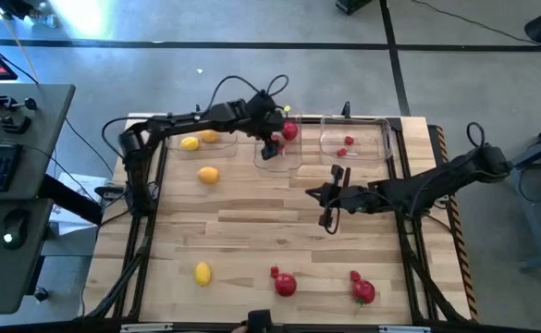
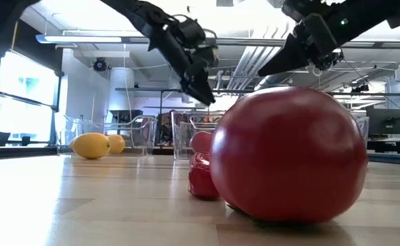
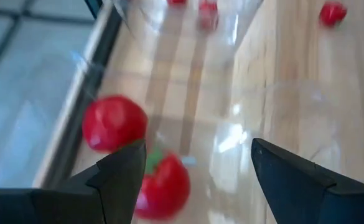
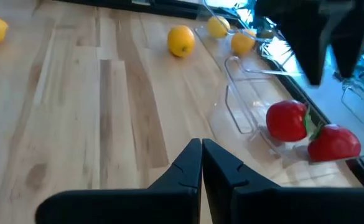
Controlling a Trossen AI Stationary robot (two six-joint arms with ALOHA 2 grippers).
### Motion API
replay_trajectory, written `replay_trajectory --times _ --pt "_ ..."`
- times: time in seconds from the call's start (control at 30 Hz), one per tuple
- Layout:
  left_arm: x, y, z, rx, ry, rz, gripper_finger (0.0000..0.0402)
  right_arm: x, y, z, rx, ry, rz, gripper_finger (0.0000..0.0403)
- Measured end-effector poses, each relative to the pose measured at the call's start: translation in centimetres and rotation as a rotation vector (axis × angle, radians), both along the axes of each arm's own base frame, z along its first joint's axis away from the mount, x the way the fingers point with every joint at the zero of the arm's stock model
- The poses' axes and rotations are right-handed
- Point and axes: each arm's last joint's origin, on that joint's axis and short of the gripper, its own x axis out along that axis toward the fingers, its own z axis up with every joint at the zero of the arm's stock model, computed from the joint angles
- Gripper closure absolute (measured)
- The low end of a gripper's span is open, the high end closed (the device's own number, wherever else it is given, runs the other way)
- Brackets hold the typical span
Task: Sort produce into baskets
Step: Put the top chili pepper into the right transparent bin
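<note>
Front edge: one lemon (image 1: 202, 273) at front left, then a tiny berry (image 1: 275, 272), a big tomato (image 1: 285, 284), another berry (image 1: 354, 276) and a second tomato (image 1: 363, 292), all loose on the table (image 1: 252, 222).
Left basket (image 1: 216, 142): two lemons (image 1: 190, 143) in or at it; honestly hard to tell from above whether both sit inside the clear wall. A third lemon (image 1: 208, 174) lies on the wood just in front.
Middle basket (image 1: 279, 153): two tomatoes (image 4: 287, 121) inside, sitting together.
Left gripper (image 1: 272, 146): hangs over the middle basket, fingers spread wide, nothing between them.
Right basket (image 1: 355, 141): two small berries (image 1: 346, 145) in it.
Right gripper (image 1: 328, 199): mid-table, in front of the baskets, fingers pinched fully together, carrying nothing.
Progress: I'd call it roughly half done, six pieces at the baskets, six out.
Left to do: two lemons, two tomatoes, two berries.
Count: four lemons, four tomatoes, four berries, three baskets.
</note>
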Motion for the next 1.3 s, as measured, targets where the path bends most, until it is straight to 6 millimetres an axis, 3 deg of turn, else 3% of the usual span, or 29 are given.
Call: replay_trajectory --times 0.2,0.47,0.67,0.8,0.97,1.3 --pt "-2.3 -3.7 1.0 0.08 -0.171 -0.04 0.0124 -0.3 0.1 -0.9 0.036 0.012 0.009 0.04" --pt "-7.4 -10.3 -0.6 0.187 -0.378 -0.101 0.0124 -1.1 0.9 -2.2 0.186 0.05 0.066 0.0395" --pt "-11.0 -14.0 -2.8 0.181 -0.542 -0.127 0.0124 -2.1 1.5 -2.2 0.319 0.212 -0.097 0.0328" --pt "-12.5 -15.4 -3.7 0.168 -0.587 -0.166 0.0124 -3.3 0.9 -2.5 0.317 0.352 -0.239 0.0258" --pt "-13.4 -16.4 -4.2 0.161 -0.593 -0.2 0.0124 -5.0 0.6 -3.3 0.268 0.589 -0.209 0.0183" --pt "-14.8 -17.7 -6.3 0.109 -0.611 -0.237 0.0124 -5.7 -1.5 -4.0 0.26 0.773 -0.265 0.016"
